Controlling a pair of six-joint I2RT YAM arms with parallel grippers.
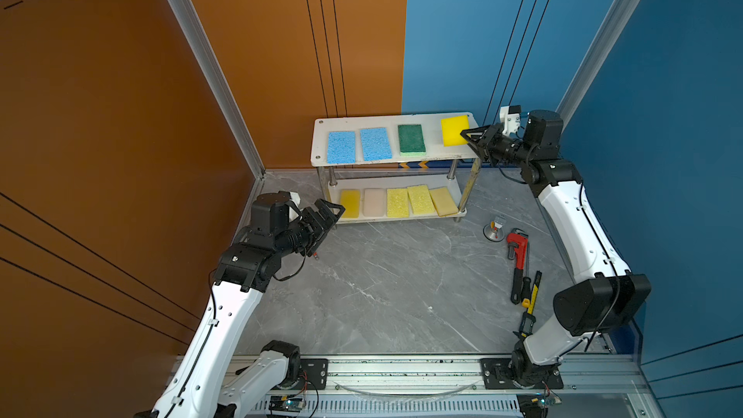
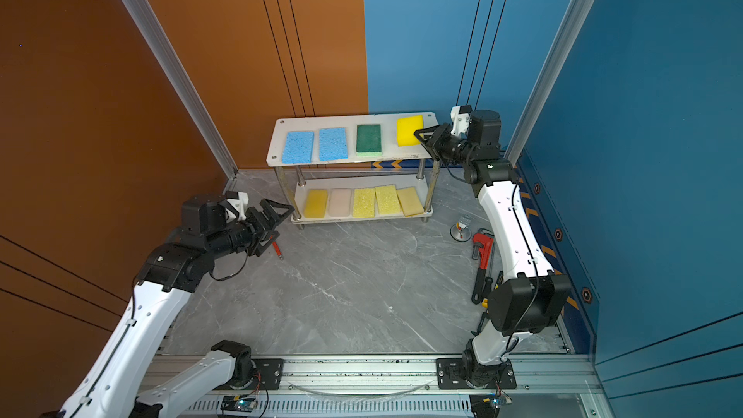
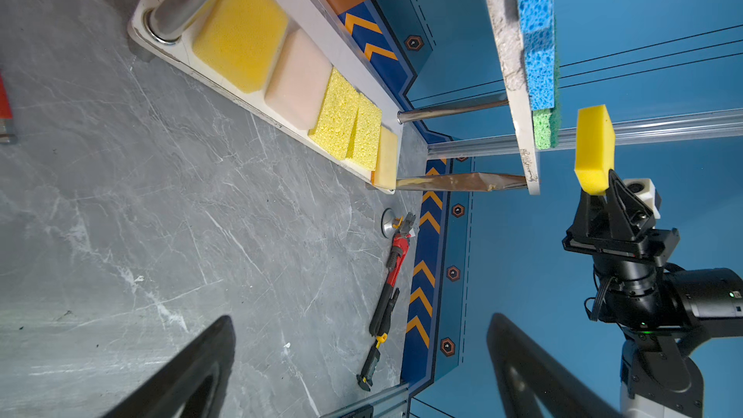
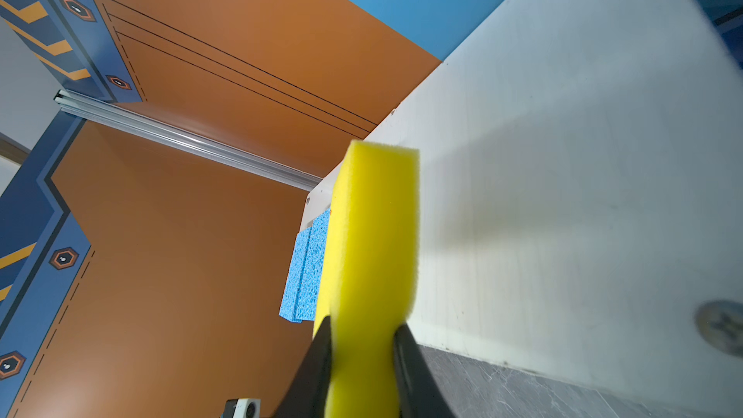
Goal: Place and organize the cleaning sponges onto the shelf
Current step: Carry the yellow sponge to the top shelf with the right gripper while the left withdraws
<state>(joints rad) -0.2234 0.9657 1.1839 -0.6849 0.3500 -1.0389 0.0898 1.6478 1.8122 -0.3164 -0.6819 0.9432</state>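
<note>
1. The grey marble bench (image 1: 382, 295) is the biggest thing here. The shelf (image 1: 433, 144) is parked at its back edge and shows in both top views (image 2: 389, 144).
2. The right claw (image 1: 468, 137) is up at the shelf's right end, clenched on one end of a bright yellow sponge (image 1: 454, 129). In the right wrist view you can see both fingers (image 4: 317, 367) squeezing into the foam.
3. The left claw (image 1: 329, 221) hangs high over the bench, just off the shelf's left front leg. It's spread wide with nothing in it.
4. A red pipe wrench (image 1: 516, 249) lies on the bench, out front-right of the shelf. A yellow-and-black caliper (image 1: 531, 303) lies farther from the shelf, past the wrench.
5. The gripped sponge floats just over the right end of the shelf's top board. The left wrist view shows a gap between them.
6. Going left along the top board from there, you get a dark green sponge (image 1: 411, 138), then two blue sponges (image 1: 375, 143) (image 1: 341, 147) side by side, all lying flat.
7. On the lower board, left to right:
   - second bright yellow sponge (image 1: 350, 203)
   - cream-pink sponge (image 1: 374, 202)
   - two pale yellow porous sponges (image 1: 397, 202) (image 1: 421, 199), the right one a bit crooked
   - tan sponge (image 1: 443, 201)
8. A small metal disc (image 1: 494, 231) sits near the shelf's right front leg. A red-handled hex key (image 2: 276, 249) lies on the bench off the left front leg, under the left claw.
</note>
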